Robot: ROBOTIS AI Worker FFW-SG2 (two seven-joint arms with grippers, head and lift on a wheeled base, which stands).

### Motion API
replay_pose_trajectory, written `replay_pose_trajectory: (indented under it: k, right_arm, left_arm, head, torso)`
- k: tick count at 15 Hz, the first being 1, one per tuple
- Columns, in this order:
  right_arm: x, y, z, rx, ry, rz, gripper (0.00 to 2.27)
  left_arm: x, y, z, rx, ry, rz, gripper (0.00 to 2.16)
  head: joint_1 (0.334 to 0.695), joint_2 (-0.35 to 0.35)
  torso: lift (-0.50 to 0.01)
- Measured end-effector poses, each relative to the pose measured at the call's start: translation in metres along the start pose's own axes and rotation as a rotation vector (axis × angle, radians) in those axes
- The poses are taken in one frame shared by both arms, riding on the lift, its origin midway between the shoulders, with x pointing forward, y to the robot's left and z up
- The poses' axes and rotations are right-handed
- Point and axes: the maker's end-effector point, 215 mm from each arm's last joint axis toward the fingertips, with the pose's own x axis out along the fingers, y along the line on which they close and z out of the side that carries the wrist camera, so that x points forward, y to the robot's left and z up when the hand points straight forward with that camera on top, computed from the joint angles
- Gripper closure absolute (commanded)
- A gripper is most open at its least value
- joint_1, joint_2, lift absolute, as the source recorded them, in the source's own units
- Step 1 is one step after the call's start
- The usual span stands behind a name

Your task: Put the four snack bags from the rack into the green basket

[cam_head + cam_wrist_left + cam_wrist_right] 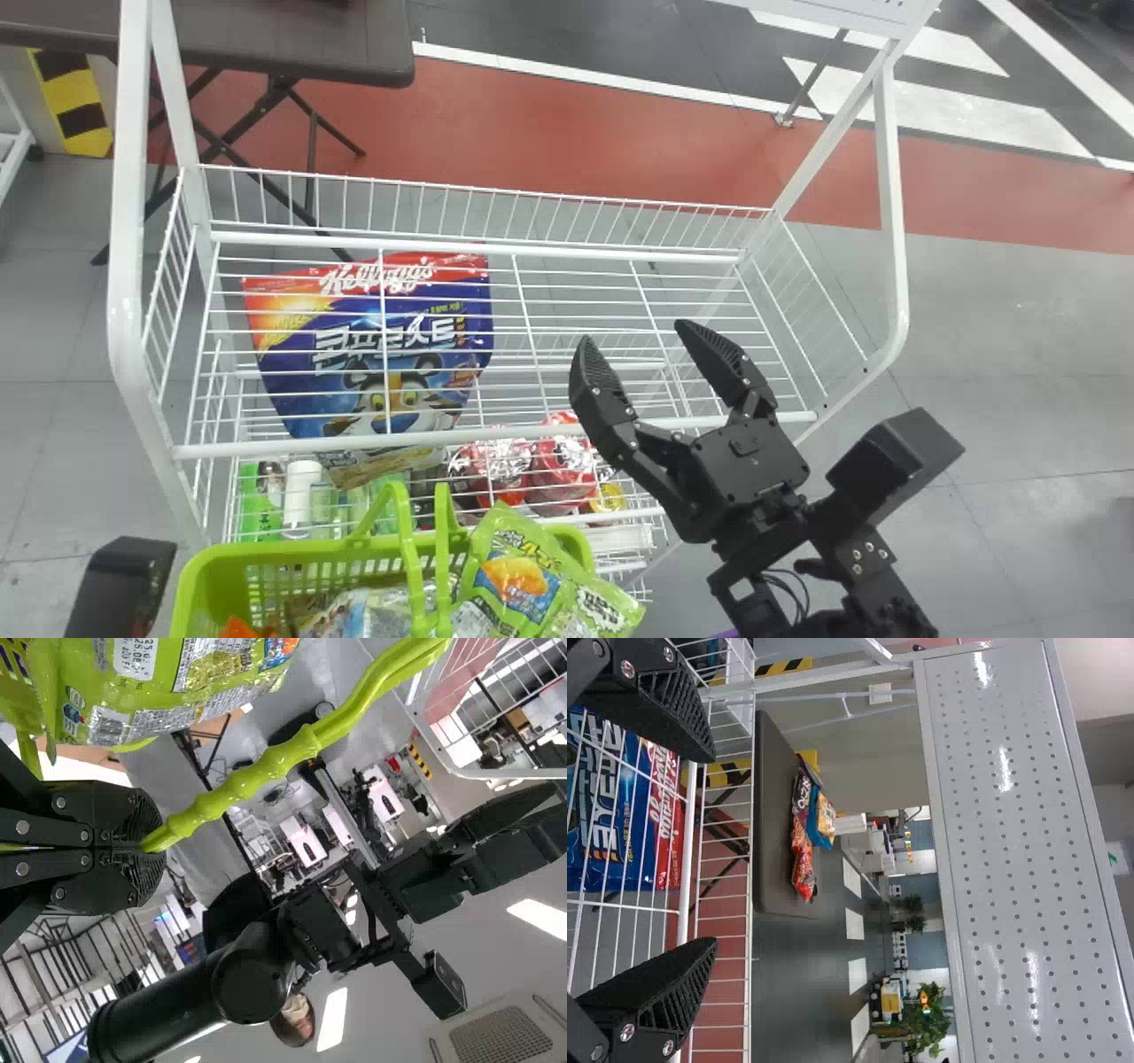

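Grey floor (1001,319) crossed by a red band (549,115) is seen behind the white wire rack (127,221), with a dark folding table (292,35) at the upper left of the frame. Two glossy lime-green snack bags (469,620) are held in the green basket (266,549) at the lower edge, left of centre; they are creased and tilted against its right end, one printed with a plump orange snack on a blue patch. Beside them, what seems to be a pale, crumpled packet (354,616) is partly hidden by the rim. Through the rack's wires, left of centre, a large blue pouch (292,381) with a red top and a cartoon tiger is seen. The basket's handle (266,771) is clenched by the left gripper (152,849). Right of centre, the right gripper (633,331) is held above the rack, released, its fingers spread wide with nothing between them.
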Motion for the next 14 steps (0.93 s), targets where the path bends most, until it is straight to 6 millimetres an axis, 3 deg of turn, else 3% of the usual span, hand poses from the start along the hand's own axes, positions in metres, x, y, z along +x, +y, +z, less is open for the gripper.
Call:
replay_pose_trajectory:
  k: [14]
  right_arm:
    - [-0.0045,-0.0053,0.0005,0.009,-0.006,0.001,0.09]
  left_arm:
    - [-0.0002,-0.0018,-0.0047,-0.007,0.000,0.005,2.06]
  head:
    - [0.695,-0.350]
  torso:
    - [-0.006]
